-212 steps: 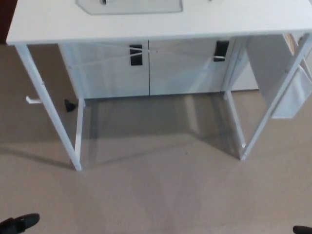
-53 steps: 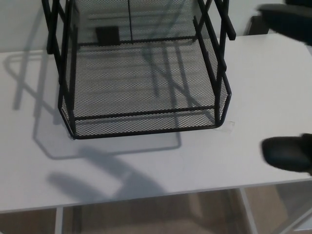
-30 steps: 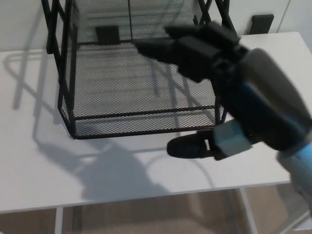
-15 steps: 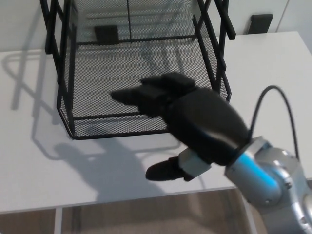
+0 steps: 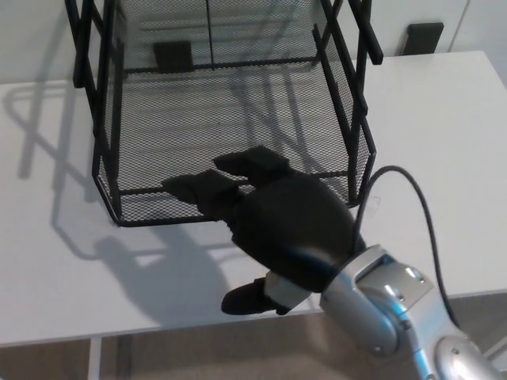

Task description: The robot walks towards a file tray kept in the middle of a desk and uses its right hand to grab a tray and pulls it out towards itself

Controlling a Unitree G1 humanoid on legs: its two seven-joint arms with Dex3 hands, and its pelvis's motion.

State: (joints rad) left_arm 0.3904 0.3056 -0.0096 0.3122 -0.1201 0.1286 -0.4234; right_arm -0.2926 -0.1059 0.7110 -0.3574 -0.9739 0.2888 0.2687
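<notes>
Nearest the camera, the right hand (image 5: 269, 229) reaches in from the lower right on a silver forearm (image 5: 396, 317), with a black cable (image 5: 412, 186) looping off the wrist. The hand is open and holds nothing: the two fingers (image 5: 210, 186) stretch forward and spread over the front wall of the tray (image 5: 238, 131), while the thumb (image 5: 245, 299) hangs low and behind, over the bare desk (image 5: 444, 142). Whether the fingertips touch the mesh or only hover above the front rim cannot be told from this angle. The left hand is not in view. In my judgement the step in hand is the reach onto the tray's front edge; the grab itself is not yet made and the pull has not begun. The next move calls for the fingers to drop inside the front wall, the thumb to come up against its outer face, and then a straight draw toward the robot. The tray is the bottom black mesh shelf of the file rack (image 5: 95, 79), directly ahead of and beneath the fingers, and appears empty. Beyond the hand, the rack's upright posts flank the tray on both sides. A small black object (image 5: 424, 36) stands far ahead to the right, clear of the path. Nothing lies on the desk between tray and robot; the likeliest fault is the whole rack sliding along with the tray.
</notes>
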